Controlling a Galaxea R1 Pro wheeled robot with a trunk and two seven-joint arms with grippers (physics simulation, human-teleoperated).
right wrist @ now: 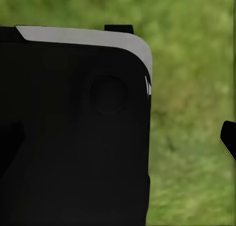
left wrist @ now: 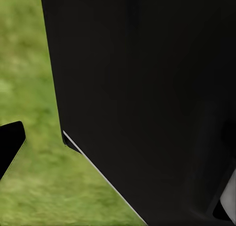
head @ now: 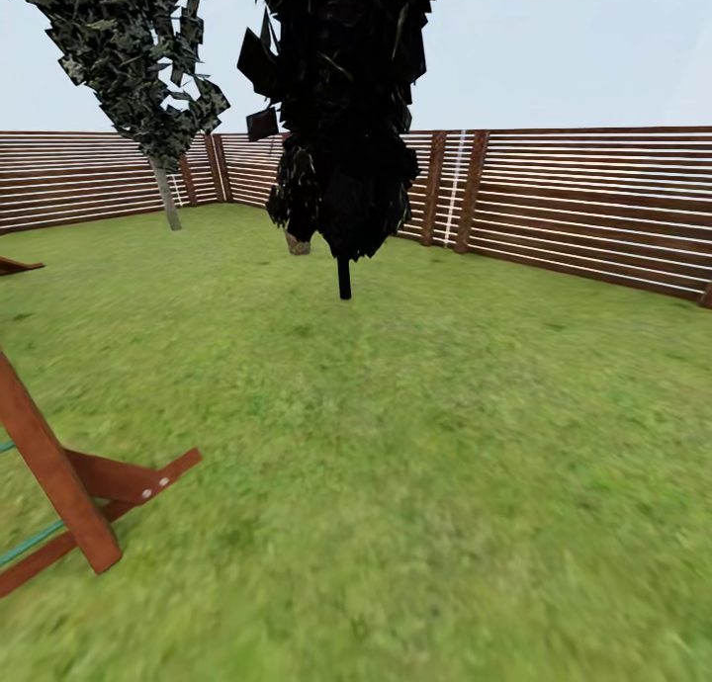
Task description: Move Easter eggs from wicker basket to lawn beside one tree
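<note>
slat fence [head: 593, 208] behind | dark thin-stemmed tree [head: 344, 119] centre | wooden play frame [head: 69, 484] left | pale sky [head: 574, 40]

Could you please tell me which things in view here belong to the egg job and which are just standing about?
Belongs to the job:
- lawn
- pale-trunked tree, far left by the fence
- dark thin-stemmed tree

Just standing about:
- wooden play frame
- slatted fence
</note>
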